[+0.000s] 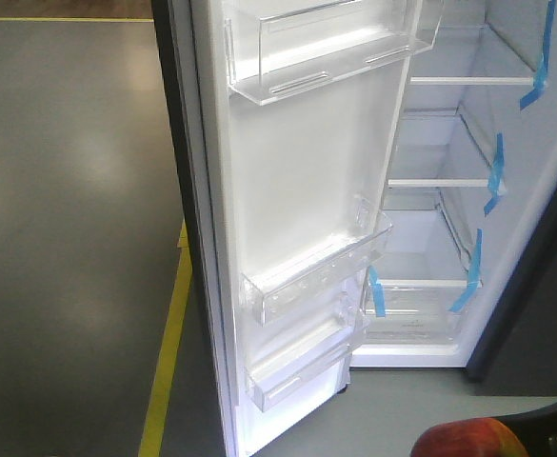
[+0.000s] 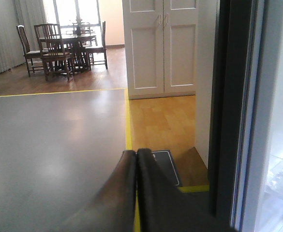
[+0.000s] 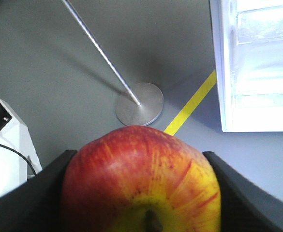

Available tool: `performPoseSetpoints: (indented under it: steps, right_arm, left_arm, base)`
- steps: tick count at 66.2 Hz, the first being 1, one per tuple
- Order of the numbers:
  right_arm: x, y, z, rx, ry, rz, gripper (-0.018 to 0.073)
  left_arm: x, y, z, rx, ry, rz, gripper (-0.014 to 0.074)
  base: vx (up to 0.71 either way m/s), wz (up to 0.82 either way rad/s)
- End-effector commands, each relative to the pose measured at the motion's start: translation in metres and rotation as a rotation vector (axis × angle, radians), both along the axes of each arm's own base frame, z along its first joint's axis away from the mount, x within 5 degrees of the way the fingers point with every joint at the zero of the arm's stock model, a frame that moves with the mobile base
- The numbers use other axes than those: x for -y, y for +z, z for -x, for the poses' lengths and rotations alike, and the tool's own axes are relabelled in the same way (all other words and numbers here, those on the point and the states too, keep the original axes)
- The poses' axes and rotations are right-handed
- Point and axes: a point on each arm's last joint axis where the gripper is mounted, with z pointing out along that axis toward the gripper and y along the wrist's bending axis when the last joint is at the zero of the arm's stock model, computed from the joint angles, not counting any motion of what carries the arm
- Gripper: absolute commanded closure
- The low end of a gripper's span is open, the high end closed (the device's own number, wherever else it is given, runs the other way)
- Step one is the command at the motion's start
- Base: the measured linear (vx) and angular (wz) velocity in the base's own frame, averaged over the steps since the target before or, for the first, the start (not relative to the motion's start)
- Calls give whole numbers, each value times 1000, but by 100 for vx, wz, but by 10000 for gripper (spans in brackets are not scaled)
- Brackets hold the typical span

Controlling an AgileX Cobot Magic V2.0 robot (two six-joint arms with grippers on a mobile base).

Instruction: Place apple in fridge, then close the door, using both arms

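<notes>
While right hand [image 3: 139, 155] clamps apple [image 3: 141, 186], left hand [image 2: 136, 155] closed beside door [image 2: 227, 96]

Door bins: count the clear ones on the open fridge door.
3: top bin, middle bin, bottom bin. Others may lie above the frame.

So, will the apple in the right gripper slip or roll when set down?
Likely firm: the apple shows no dent in the right gripper. Its glossy skin may slip slightly. Being round, it could roll on a flat shelf.
</notes>
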Motion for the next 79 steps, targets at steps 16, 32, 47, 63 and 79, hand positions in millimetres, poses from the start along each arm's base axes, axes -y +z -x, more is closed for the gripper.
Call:
performPoseSetpoints:
  steps: [16,32,47,63,79]
  right_arm:
    - [-2,13,-3,51,-19,-55,356]
    - [-2,13,-3,51,-19,-55,356]
    - [-2,13,-3,51,-19,-55,356]
    - [-2,13,-3,52,-20,-55,356]
    - [-2,13,-3,52,-20,-55,356]
  left_arm:
    - [0,13,2,107,-8,15,603]
    - [0,13,2,107,-8,15,603]
    - [0,13,2,107,-8,15,603]
    - [0,13,2,107,-8,15,603]
    - [0,13,2,107,-8,15,603]
  base:
    - [10,-4]
    - [9,-2]
    - [8,1]
    - [7,-1]
    - [7,-3]
